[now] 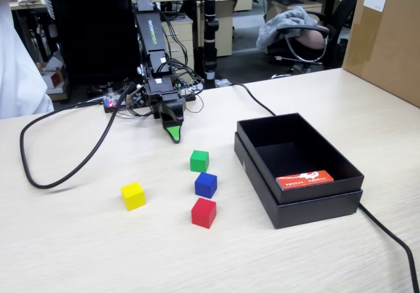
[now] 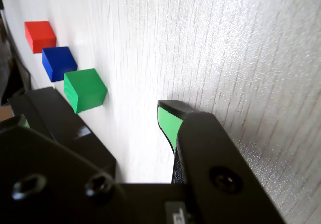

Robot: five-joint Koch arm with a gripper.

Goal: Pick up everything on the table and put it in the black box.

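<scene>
Four small cubes sit on the beige table (image 1: 79,253): green (image 1: 199,160), blue (image 1: 205,184), red (image 1: 203,212) and, apart to the left, yellow (image 1: 133,196). The black box (image 1: 298,204) stands to their right and holds no cube. My gripper (image 1: 173,134) points down just above the table, behind the green cube and apart from it. In the wrist view my gripper (image 2: 103,103) is open and empty, with the green cube (image 2: 85,89) just ahead of it. The blue (image 2: 59,63) and red (image 2: 40,36) cubes lie beyond. The yellow cube is out of that view.
A red-orange card (image 1: 304,179) lies inside the box. A black cable (image 1: 39,175) loops over the left of the table, and another (image 1: 394,240) runs past the box's right corner. A brown carton (image 1: 387,37) stands at the back right. A person in white (image 1: 20,76) is at the left edge.
</scene>
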